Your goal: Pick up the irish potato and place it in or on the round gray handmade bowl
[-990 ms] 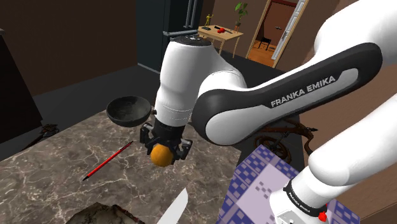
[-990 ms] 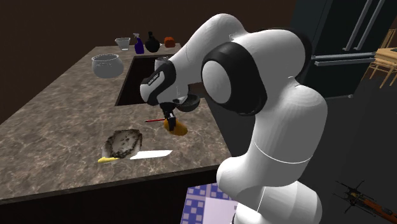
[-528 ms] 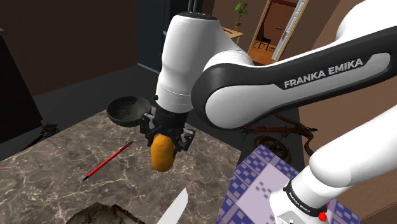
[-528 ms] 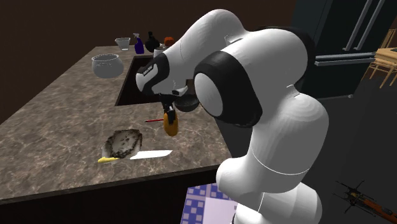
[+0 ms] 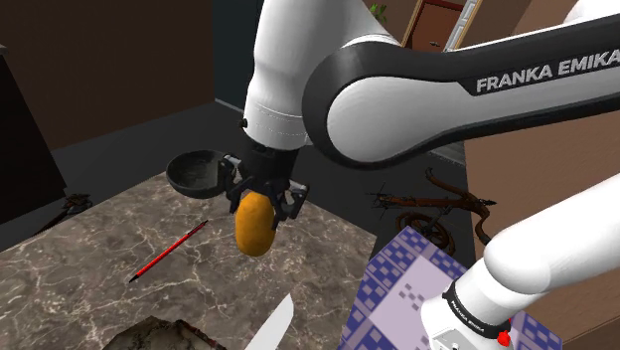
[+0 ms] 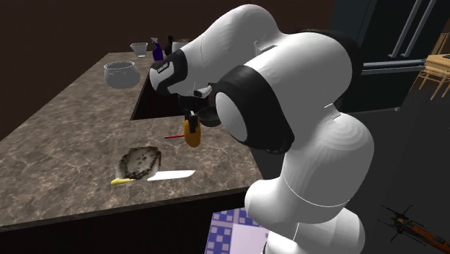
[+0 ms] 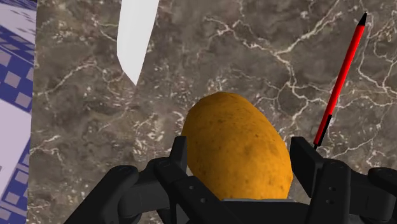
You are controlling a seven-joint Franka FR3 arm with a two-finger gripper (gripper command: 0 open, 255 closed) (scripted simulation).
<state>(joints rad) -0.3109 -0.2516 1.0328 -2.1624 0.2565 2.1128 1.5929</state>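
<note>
An orange-yellow potato [image 5: 255, 223] hangs above the marble counter [image 5: 79, 278], clasped by my black gripper [image 5: 260, 201], which is shut on its upper end. In the wrist view the potato [image 7: 236, 149] sits between my two fingers [image 7: 179, 159] with the counter well below. The dark round bowl [image 5: 199, 172] stands at the counter's far edge, just to the shoulder view's left of the gripper. From the second exterior view the potato [image 6: 191, 132] hangs in front of the bowl [image 6: 210, 117], which is mostly hidden by the arm.
A red pencil [image 5: 169, 249] lies on the counter below and left of the potato. A white knife blade [image 5: 270, 325] and a mottled slab [image 6: 142, 161] lie nearer the front. A sink recess [image 6: 155, 90], a glass bowl [image 6: 120, 73] and bottles [image 6: 156, 50] are at the far end.
The arm has risen, carrying the potato higher above the counter. The potato now hangs upright from the fingers instead of tilted.
</note>
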